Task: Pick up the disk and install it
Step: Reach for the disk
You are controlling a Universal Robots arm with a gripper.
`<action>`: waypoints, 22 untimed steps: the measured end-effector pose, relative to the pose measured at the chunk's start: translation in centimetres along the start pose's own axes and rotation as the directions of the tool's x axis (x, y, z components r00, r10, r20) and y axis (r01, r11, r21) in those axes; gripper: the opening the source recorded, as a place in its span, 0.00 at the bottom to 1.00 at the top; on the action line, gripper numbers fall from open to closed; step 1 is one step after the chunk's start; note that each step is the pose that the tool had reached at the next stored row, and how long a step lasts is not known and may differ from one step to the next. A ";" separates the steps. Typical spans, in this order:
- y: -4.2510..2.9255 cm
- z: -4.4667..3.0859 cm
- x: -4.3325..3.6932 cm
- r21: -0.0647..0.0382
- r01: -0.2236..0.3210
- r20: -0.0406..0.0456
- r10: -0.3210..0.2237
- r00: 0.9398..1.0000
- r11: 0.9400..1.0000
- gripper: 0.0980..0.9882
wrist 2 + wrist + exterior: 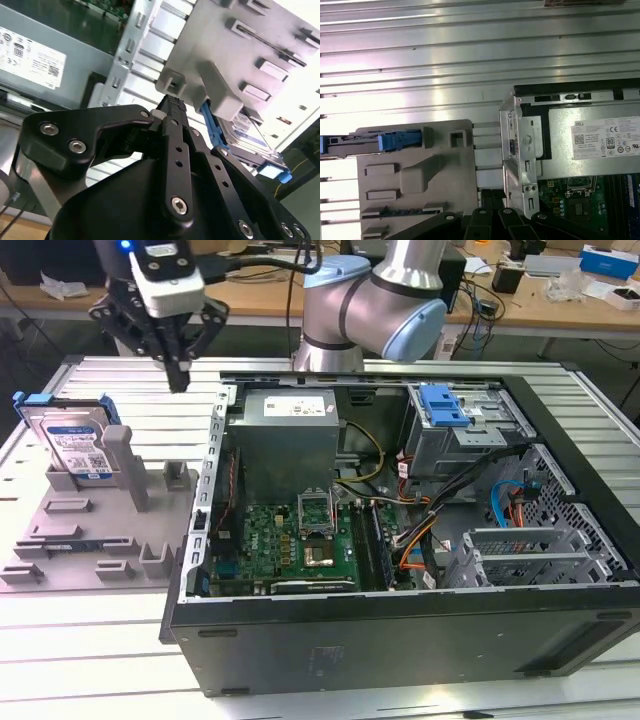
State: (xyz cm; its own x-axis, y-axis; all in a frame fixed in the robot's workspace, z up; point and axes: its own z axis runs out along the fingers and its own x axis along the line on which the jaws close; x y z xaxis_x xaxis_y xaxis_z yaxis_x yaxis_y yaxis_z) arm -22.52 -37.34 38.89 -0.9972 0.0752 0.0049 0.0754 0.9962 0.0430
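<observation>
PICK-UP STAGE, GRASP NOT YET MADE: The tool (180, 380) hangs closed w/ nothing between its fingertips. It is above the ribbed metal surface (90, 640), over the gap between a grey holding fixture (110, 530) and the open PC case (400, 640). The disk (68, 440) stands on edge in that fixture at the exterior view's left. Its label faces out, the blue carrier frame runs round it, and it leans by a grey post (120, 455), well outside the case. Tool and disk are near but apart.

In the second wrist view the tool (172, 106) shows its fingers pressed together in front of the fixture (220, 70), w/ the disk (250, 137) slotted beyond. The first wrist view looks down on the disk (375, 142), edge-on in the fixture (415, 175), w/ the PSU (592, 132) seated in the case.

Inside the case, a drive cage w/ a blue latch (445, 405) sits toward the exterior view's right (a likely home for the disk, though that is a guess). Judged from here, the install part is untouched, i.e. almost none of the task is done. A grasp would call for the fingers to part wide enough for the disk's thickness. The tool would also have to shift toward the exterior view's left, line up w/ the disk's upper edge and come down w/o knocking the post.
</observation>
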 end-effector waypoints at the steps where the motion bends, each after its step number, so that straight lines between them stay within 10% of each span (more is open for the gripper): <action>1: 0.09 0.04 0.69 0.000 0.000 -0.002 0.000 1.000 1.000 0.01; 22: 2.95 0.88 10.70 0.002 -0.001 -0.022 0.001 1.000 1.000 0.01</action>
State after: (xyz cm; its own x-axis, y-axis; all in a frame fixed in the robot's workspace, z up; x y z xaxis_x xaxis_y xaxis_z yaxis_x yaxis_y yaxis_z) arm -32.97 -33.55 38.19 -0.9968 0.0755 0.0272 0.0766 0.9962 0.0413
